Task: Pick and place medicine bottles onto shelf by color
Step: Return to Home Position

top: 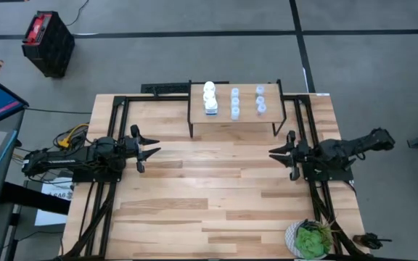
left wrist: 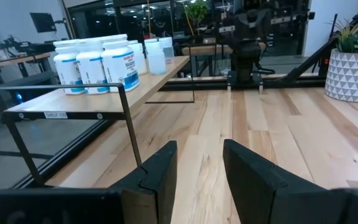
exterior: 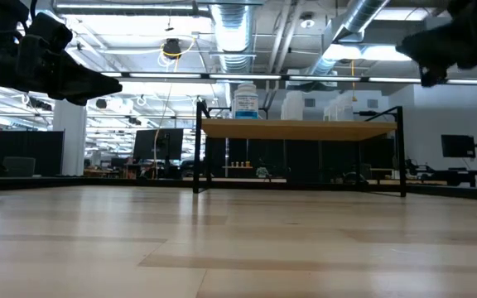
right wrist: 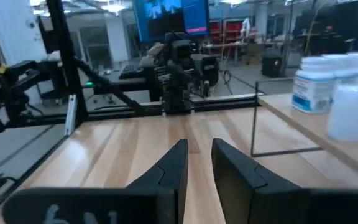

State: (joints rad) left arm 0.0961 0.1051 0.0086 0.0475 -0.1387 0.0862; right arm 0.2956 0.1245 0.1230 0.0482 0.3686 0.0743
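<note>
Medicine bottles [top: 234,103] upright on shelf [top: 245,117], its long axis crosswise. Left gripper [top: 156,146] and right gripper [top: 276,154] well apart before the shelf's front edge, fingers spread.

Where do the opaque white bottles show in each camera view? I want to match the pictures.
High view: white bottles in a column at the left end of the shelf.
Low view: on top of the shelf, toward its left; one shows clearly.
Left wrist view: three blue-labelled ones at the shelf's nearest end.
Right wrist view: on the shelf, beyond a translucent bottle.
Shared landmark: the shelf.
</note>
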